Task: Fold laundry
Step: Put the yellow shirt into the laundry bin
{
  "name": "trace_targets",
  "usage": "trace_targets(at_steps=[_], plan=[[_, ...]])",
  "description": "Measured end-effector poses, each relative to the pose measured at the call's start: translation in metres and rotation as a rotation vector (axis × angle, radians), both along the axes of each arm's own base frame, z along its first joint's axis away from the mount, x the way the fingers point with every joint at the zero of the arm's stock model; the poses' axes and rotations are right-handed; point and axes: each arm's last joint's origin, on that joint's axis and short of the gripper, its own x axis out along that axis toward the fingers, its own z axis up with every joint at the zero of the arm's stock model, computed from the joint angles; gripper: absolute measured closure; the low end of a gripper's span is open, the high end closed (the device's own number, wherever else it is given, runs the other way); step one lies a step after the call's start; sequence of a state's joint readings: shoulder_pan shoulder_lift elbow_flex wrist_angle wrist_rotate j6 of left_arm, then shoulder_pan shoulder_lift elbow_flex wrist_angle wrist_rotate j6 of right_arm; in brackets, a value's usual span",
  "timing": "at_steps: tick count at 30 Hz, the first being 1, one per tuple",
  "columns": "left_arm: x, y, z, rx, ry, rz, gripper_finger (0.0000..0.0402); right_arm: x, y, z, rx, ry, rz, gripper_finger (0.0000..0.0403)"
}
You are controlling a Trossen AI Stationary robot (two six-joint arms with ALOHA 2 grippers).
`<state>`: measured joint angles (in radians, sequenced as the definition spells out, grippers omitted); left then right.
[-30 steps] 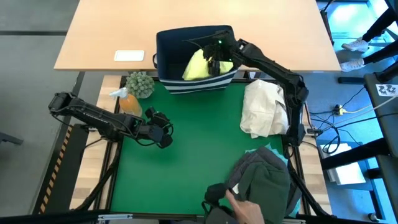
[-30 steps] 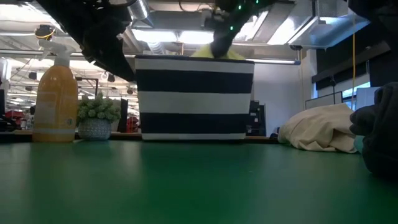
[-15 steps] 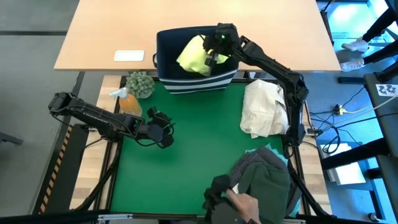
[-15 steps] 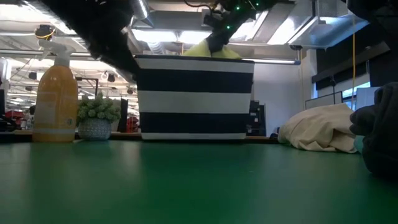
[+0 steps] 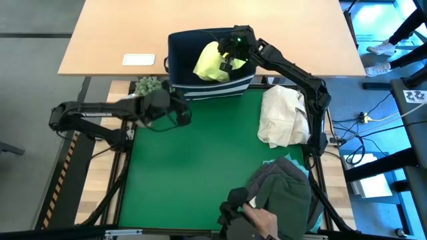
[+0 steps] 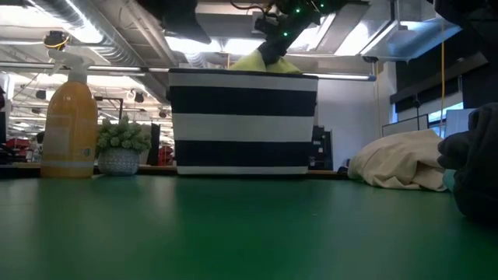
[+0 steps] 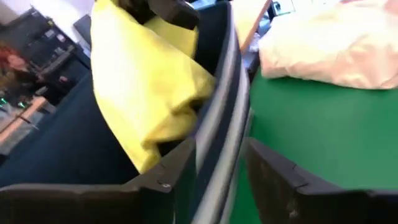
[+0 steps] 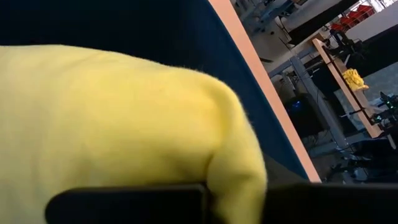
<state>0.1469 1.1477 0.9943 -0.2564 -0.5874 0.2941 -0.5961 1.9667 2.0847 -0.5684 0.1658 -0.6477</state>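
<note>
Overhead, the right pincer [image 5: 229, 59] is pressed shut on the yellow-green shirt [image 5: 212, 63], lifting it partly out of the navy bin [image 5: 179, 50] at the far end of the desk [image 5: 193, 160], while the left pincer [image 5: 181, 112] sits just beside the bin's front wall. Level with the desk, the shirt [image 6: 264, 64] peeks above the striped bin [image 6: 243, 123]. From the left wrist, that pincer's fingers [image 7: 277, 171] stand spread, seemingly astride the bin's rim [image 7: 221, 124], the shirt [image 7: 146, 81] hanging inside.
</note>
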Motion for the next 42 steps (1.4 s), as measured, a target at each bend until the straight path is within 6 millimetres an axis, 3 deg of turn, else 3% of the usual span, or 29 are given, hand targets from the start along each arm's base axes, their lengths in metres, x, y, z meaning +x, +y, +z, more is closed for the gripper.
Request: trace_targets(at_steps=[5,9,12,15,18,22,24,31,38,42], plan=[[0.002,0.036,0.003,-0.034,0.116,-0.038,0.023,0.0,0.0,0.0,0.01,-0.007,-0.01,0.0367],[0.007,0.066,-0.01,-0.083,0.258,-0.014,0.0205,0.0,0.0,-0.001,0.011,-0.003,-0.013,0.0372],[0.011,0.083,-0.024,-0.131,0.344,-0.004,0.0202,-0.001,0.0,-0.001,0.018,-0.002,-0.016,0.0373],[0.015,0.086,-0.037,-0.196,0.397,-0.047,0.0222,0.0,0.0,-0.001,0.029,-0.01,-0.022,0.0373],[0.02,0.075,-0.044,-0.249,0.438,-0.125,0.0271,-0.003,0.002,0.001,0.048,0.011,-0.025,0.0371],[0.022,0.05,-0.045,-0.286,0.478,-0.201,0.0366,-0.007,0.009,0.01,0.082,0.028,-0.028,0.0373],[0.022,0.035,-0.043,-0.298,0.483,-0.226,0.0389,-0.008,0.016,0.015,0.107,0.042,-0.012,0.0373],[0.023,-0.009,-0.04,-0.316,0.504,-0.287,0.0396,-0.008,0.068,0.039,0.27,0.084,0.139,0.0373],[0.018,-0.054,-0.038,-0.378,0.501,-0.356,0.0396,-0.009,0.127,0.049,0.32,0.142,0.238,0.0373],[0.011,-0.074,-0.031,-0.444,0.439,-0.381,0.0372,-0.006,0.151,0.05,0.344,0.158,0.27,0.0373]])
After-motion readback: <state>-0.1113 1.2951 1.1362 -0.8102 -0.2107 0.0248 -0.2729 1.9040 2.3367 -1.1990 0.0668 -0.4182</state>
